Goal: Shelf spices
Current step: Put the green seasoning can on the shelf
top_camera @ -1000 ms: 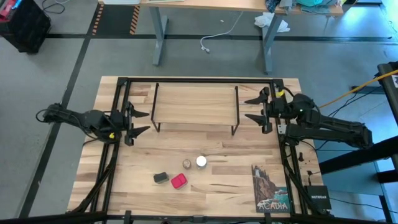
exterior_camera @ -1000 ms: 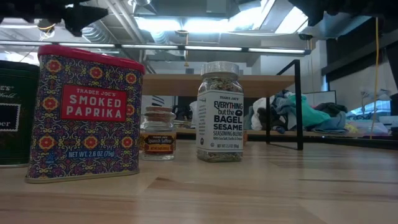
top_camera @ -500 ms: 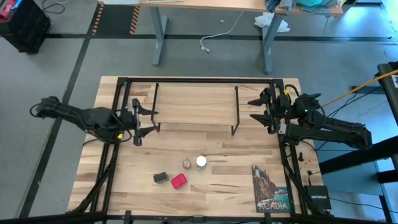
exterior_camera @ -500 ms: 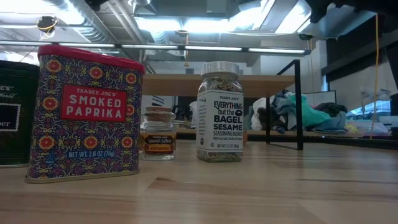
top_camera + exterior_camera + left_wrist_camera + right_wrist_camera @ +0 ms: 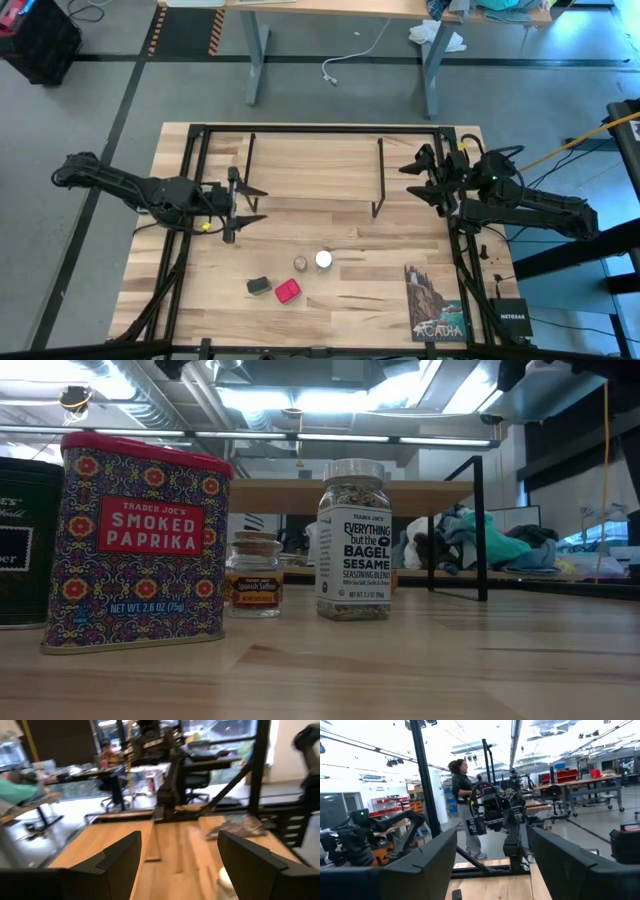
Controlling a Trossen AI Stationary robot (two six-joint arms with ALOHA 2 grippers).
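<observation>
Four spices (image 5: 295,275) are clustered on desk (image 5: 350,300), in front of shelf (image 5: 315,170). Left tool (image 5: 247,203), open & empty, is near them; right tool (image 5: 408,176), open & empty, waits beside shelf. Step: first pickup approach; a descent over one jar is needed next.

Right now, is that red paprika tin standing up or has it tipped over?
Standing upright. In the low view the red tin rests on its base on the table, label reading level, lid on top, beside the dark tin.

Red tin (image 5: 135,540) glossy printed metal; bagel jar (image 5: 353,540) clear, paper label; shelf (image 5: 314,168) matt light wood.
</observation>
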